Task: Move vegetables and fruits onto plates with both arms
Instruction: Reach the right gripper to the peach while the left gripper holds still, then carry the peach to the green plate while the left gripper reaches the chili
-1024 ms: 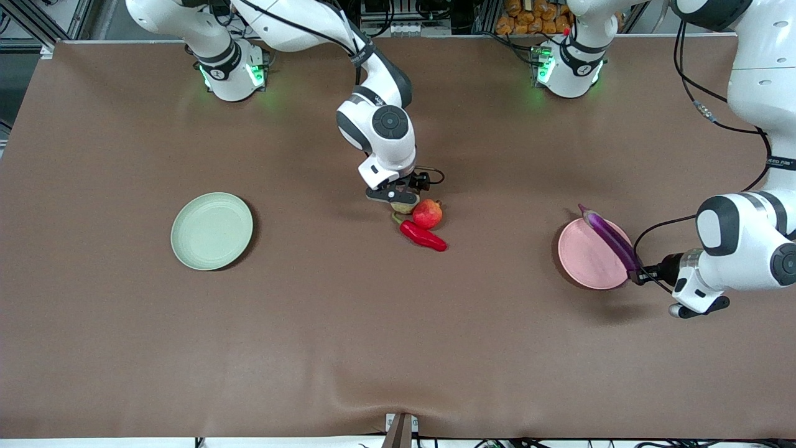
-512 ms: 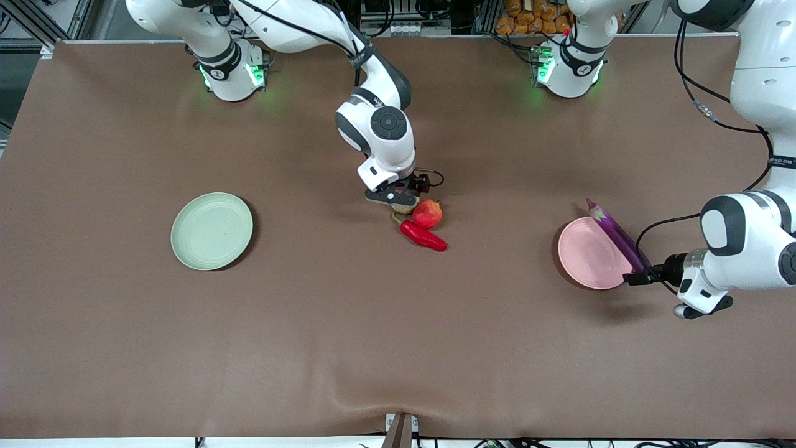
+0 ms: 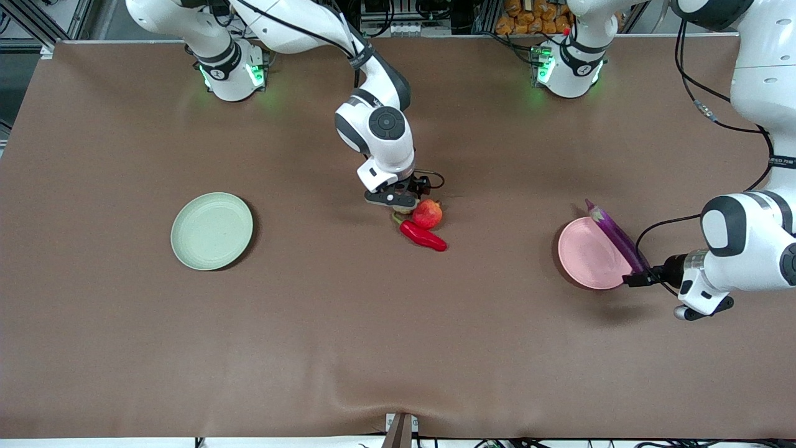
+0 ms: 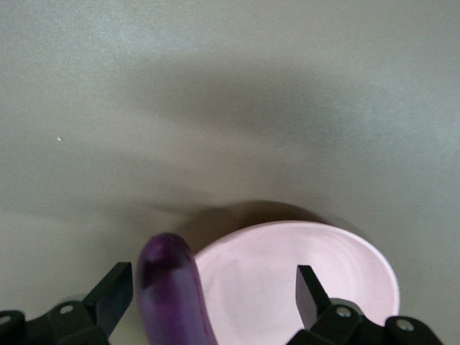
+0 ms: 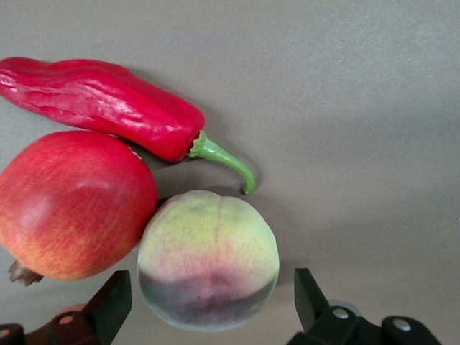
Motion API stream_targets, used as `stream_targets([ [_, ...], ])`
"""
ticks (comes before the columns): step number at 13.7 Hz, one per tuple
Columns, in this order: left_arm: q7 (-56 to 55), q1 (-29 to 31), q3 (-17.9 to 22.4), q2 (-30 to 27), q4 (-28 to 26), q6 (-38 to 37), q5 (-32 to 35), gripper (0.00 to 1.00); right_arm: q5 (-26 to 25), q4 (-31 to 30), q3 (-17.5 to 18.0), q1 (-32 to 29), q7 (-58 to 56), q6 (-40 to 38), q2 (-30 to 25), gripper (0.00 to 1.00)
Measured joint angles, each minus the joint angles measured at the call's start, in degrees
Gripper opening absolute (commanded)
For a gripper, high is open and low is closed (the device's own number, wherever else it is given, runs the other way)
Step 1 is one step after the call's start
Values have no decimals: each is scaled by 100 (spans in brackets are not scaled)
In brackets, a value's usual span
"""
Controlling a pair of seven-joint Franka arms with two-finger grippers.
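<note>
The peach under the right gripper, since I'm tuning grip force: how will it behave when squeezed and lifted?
The peach looks round, so it may roll if nudged off-centre. Its matte, fuzzy-looking skin probably grips well. It touches the pomegranate, which may shift as the open right gripper closes.

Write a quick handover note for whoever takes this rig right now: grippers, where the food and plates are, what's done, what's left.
Left gripper: open, at the pink plate, eggplant between its fingers, lying across the plate's rim.
Right gripper: open, low over the peach, not gripping.
Pomegranate and chili pepper lie beside the peach, mid-table.
Green plate: nothing on it, toward the right arm's end.
Done: eggplant delivered.
Left: peach, pomegranate, chili.
</note>
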Motion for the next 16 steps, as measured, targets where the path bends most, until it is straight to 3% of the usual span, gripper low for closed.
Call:
stream_targets([
  [2,-521,-6,-224,-80,38,-172,-1,100,0,1,-9,0,0,23,21,92],
  [3,-800,-16,-361,-144,44,-248,-1,100,0,5,-11,0,0,39,22,83],
  [5,-1416,-39,-654,-263,47,-382,-1,100,-3,18,-20,-3,0,55,21,24],
  [6,-1779,-46,-808,-298,52,-417,-1,100,-33,30,-26,-5,0,24,11,2],
  [11,-3798,-296,-1441,-316,62,-468,-1,100,-139,96,-64,-41,-1,-195,-8,0],
  [16,-5549,-1207,-1456,-268,78,-297,-169,100,-142,304,-105,-670,-352,-1741,-842,0],
])
